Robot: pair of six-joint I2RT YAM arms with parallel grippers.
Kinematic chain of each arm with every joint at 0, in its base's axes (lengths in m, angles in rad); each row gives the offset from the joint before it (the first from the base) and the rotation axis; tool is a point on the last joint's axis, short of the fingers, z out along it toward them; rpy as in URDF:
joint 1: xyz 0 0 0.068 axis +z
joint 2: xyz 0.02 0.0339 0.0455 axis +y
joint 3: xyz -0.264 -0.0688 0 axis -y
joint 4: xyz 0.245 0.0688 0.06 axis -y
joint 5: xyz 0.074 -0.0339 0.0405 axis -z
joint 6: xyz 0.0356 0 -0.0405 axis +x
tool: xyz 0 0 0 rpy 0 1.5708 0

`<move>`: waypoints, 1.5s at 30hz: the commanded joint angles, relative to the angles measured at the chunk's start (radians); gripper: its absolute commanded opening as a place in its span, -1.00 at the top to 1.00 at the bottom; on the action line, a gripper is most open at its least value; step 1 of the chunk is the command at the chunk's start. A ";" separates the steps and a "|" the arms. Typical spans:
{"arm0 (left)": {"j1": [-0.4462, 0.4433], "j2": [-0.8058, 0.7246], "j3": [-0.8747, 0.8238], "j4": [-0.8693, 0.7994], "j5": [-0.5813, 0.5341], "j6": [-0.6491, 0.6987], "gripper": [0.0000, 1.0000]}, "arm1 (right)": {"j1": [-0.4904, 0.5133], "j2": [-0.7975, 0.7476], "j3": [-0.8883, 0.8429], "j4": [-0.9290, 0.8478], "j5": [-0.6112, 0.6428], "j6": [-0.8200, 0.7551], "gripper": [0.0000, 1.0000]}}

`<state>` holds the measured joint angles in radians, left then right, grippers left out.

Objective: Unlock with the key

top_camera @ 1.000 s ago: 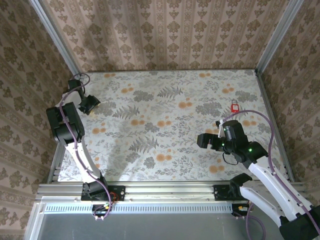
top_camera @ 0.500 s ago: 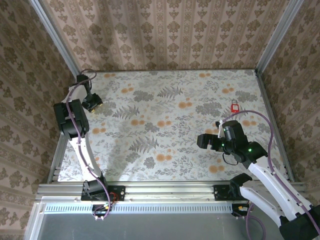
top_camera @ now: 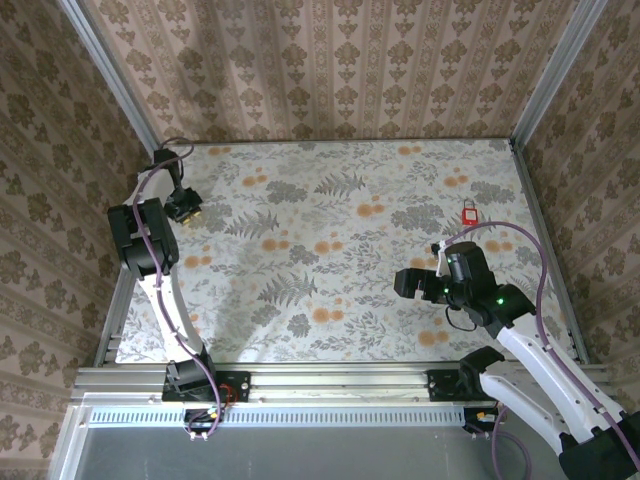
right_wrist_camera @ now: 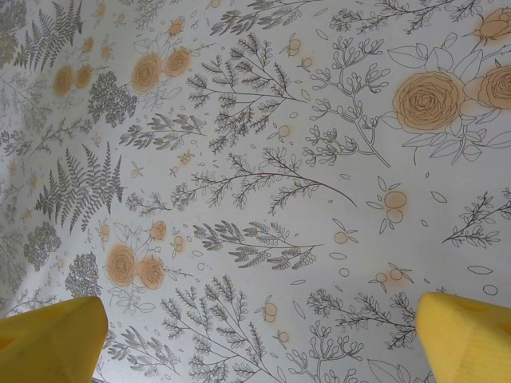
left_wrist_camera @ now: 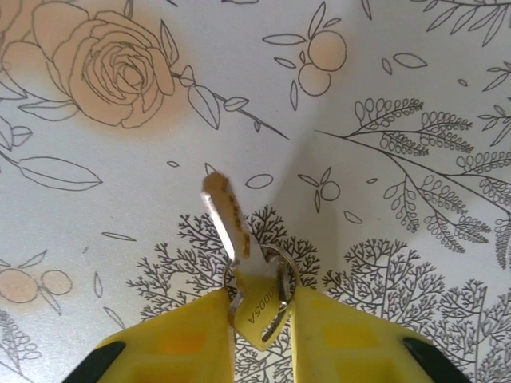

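Observation:
In the left wrist view a silver key (left_wrist_camera: 227, 219) on a ring, with a yellow head, lies on the floral table cover. My left gripper (left_wrist_camera: 262, 319) has its yellow fingers (left_wrist_camera: 172, 343) pressed against both sides of the key's head and ring, and the blade points away from me. From above, the left gripper (top_camera: 183, 207) is low at the table's far left. A small red padlock (top_camera: 469, 211) lies flat at the far right. My right gripper (top_camera: 410, 283) hovers open, in front of and left of the padlock. Nothing lies between its fingertips (right_wrist_camera: 48, 339).
Patterned walls enclose the table (top_camera: 330, 250) on three sides, and the left gripper sits close to the left wall (top_camera: 110, 190). A purple cable (top_camera: 520, 240) loops over the right arm near the padlock.
The left arm has turned its gripper a little. Its fingers have closed in onto the key. The right arm has not moved.

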<state>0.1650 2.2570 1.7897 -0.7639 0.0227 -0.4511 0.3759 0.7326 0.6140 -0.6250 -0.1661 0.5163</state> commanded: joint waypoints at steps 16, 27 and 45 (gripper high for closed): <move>-0.047 -0.004 -0.040 -0.003 0.068 0.134 0.92 | 0.006 0.006 0.003 0.014 -0.021 -0.018 -1.00; -0.112 -0.214 -0.220 0.188 0.159 0.173 1.00 | 0.006 0.032 0.008 0.047 -0.033 -0.007 -1.00; -0.047 -0.160 -0.033 0.028 0.036 0.202 -0.11 | 0.006 0.038 0.032 0.053 -0.052 0.008 -1.00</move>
<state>0.1131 2.0392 1.6833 -0.6434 0.0963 -0.2638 0.3763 0.7853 0.6189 -0.5713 -0.1993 0.5243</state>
